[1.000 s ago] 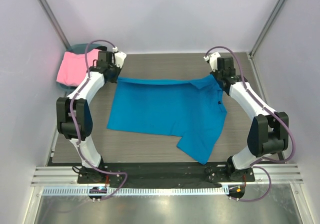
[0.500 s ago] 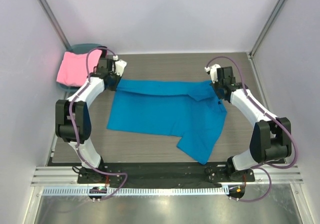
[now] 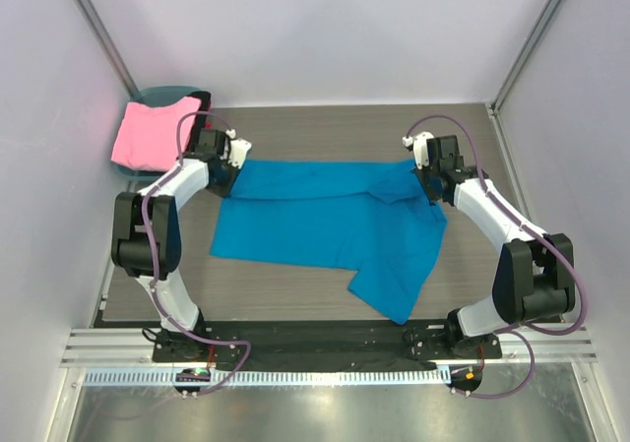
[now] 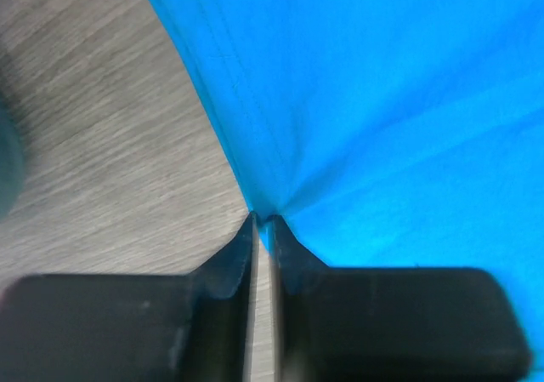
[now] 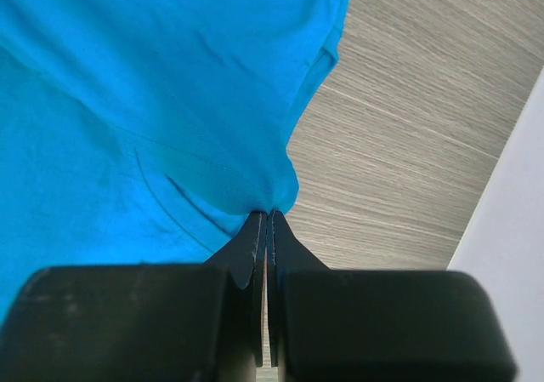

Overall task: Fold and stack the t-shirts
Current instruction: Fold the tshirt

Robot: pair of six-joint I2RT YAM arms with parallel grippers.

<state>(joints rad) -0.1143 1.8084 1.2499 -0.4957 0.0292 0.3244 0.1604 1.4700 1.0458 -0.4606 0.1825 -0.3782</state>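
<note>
Pinching the blue shirt (image 3: 325, 225) at both ends of its folded-in flap, I see my left gripper (image 4: 262, 222) and right gripper (image 5: 268, 214) clamped on cloth; it lies spread across the table (image 3: 325, 127)

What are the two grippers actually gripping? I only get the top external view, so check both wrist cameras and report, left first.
Observer: In the left wrist view, the left gripper pinches the blue t-shirt right at its stitched edge, and the cloth puckers in toward the grip.
Operator: Now the right one.
Observer: In the right wrist view, the right gripper is shut on a gathered fold of the same shirt, and creases fan out from the pinch.
</note>
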